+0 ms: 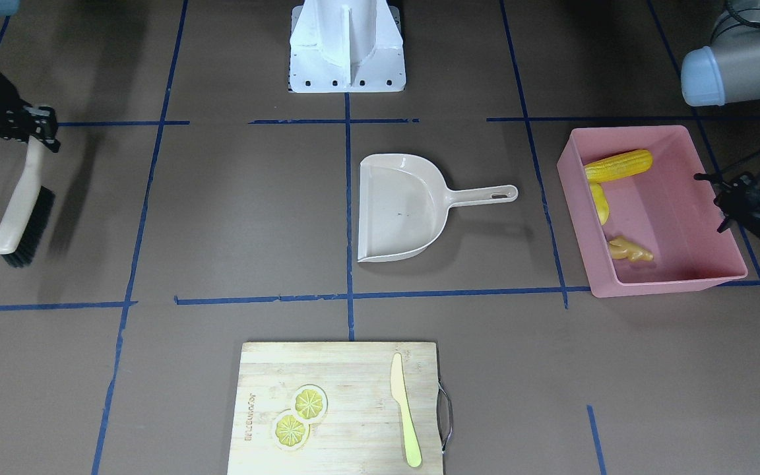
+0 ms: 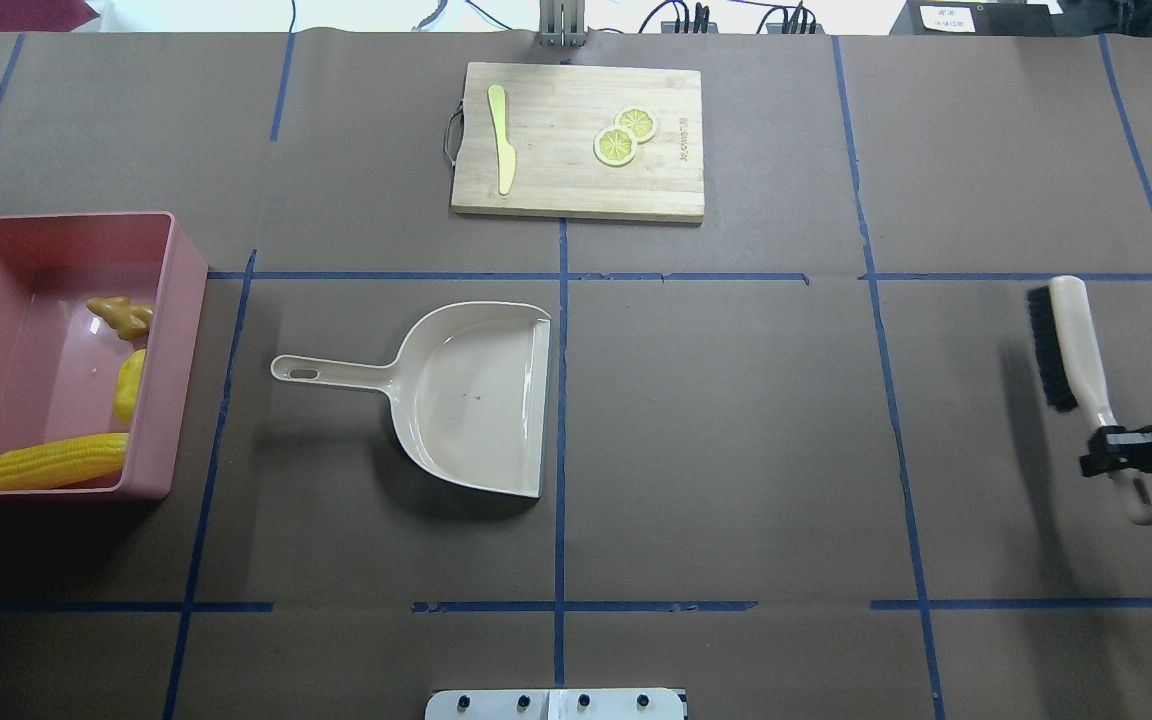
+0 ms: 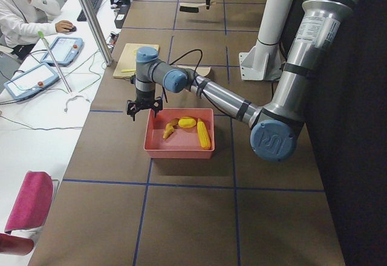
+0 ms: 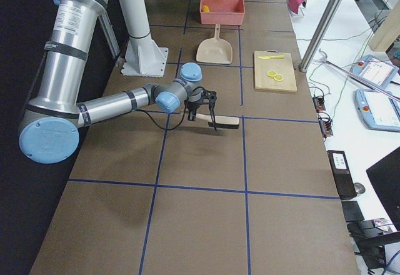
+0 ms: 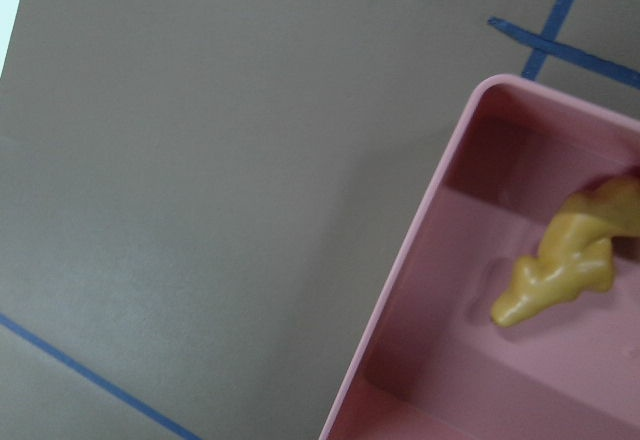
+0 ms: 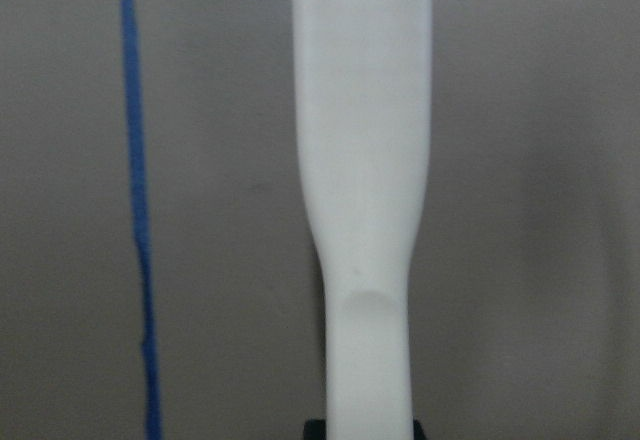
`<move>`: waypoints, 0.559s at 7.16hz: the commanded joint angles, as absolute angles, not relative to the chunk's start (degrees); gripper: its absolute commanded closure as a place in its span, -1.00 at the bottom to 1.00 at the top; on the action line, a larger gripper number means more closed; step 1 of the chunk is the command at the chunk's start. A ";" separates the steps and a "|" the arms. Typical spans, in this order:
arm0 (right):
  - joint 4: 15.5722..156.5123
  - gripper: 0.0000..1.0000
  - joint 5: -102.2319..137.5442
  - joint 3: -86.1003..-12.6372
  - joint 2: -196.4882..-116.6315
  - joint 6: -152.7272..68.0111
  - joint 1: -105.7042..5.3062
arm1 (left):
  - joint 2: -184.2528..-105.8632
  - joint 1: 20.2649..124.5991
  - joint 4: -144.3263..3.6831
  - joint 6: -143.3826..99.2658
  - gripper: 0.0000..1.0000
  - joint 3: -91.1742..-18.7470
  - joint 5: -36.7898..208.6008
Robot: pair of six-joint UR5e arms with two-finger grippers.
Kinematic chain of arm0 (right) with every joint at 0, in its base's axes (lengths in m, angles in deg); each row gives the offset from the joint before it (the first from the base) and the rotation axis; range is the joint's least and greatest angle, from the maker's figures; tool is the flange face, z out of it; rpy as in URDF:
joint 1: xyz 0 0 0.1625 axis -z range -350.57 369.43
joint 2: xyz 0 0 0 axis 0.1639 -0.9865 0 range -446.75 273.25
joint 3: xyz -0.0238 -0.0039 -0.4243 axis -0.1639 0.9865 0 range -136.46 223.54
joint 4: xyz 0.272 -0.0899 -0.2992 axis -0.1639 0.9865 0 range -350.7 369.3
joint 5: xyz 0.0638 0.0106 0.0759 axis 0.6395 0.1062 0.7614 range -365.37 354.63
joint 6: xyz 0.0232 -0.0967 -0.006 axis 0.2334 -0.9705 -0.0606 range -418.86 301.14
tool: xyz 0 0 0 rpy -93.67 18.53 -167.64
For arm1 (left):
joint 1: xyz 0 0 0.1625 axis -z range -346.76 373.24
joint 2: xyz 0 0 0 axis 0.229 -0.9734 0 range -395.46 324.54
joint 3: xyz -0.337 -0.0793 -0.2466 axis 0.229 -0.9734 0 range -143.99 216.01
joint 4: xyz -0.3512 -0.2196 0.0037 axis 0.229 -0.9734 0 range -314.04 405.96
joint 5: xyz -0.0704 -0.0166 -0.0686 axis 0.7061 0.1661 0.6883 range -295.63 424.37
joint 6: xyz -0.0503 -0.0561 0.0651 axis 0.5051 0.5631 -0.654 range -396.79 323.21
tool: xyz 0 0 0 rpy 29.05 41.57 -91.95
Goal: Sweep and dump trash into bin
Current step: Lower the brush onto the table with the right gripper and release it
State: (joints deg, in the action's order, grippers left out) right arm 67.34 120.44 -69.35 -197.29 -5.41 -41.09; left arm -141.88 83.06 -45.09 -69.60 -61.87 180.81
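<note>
Brown paper marked off in blue tape squares covers the desk (image 2: 736, 450), and the job on it looks all but done. At the robot's left end sits the large rectangular pink plastic bin (image 2: 188, 300) with sloped walls. All three pieces of trash lie inside it, along the wall nearest the desk's middle. The long yellow corn cob (image 2: 56, 462) lies in the corner nearer the robot, the rounded yellow potato-like lump (image 2: 130, 385) against the wall, and the knobbly tan ginger root (image 2: 121, 315) further along.

In the middle of the desk the beige plastic dustpan (image 2: 476, 400) lies flat and empty. Its handle points toward the bin — handy for the left arm, I judge, though nothing holds it. The left claw (image 1: 710, 203) hangs just outside the bin's outer wall, fingers spread and gripping nothing.

Well apart at the other end, the right claw (image 2: 1116, 447) is clamped on the pale handle of the black-bristled hand brush (image 2: 1071, 340). Going by its shadow, the brush is well above the desk, bristles pointing down — parked clear of the middle, it seems.

Across from the robot a wooden cutting board (image 2: 576, 190) carries two lemon slices (image 2: 616, 145) and a pale yellow toy knife (image 2: 502, 140), none of them trash.
</note>
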 commanded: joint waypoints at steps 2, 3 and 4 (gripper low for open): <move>57.99 0.97 124.62 -62.10 -198.37 -9.29 -45.50 | -142.08 84.25 -45.54 -69.57 -0.99 -61.64 182.57; 57.99 0.96 124.54 -62.11 -198.11 -9.03 -45.33 | -142.08 84.25 -45.54 -69.57 -0.99 -61.64 182.59; 58.25 0.95 124.54 -62.02 -198.28 -9.03 -45.32 | -142.08 84.25 -45.54 -69.66 -0.99 -61.64 182.67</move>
State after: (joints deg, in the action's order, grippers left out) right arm 58.27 124.44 -62.18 -198.25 -9.10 -45.26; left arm -142.07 84.22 -45.53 -69.59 -61.64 182.48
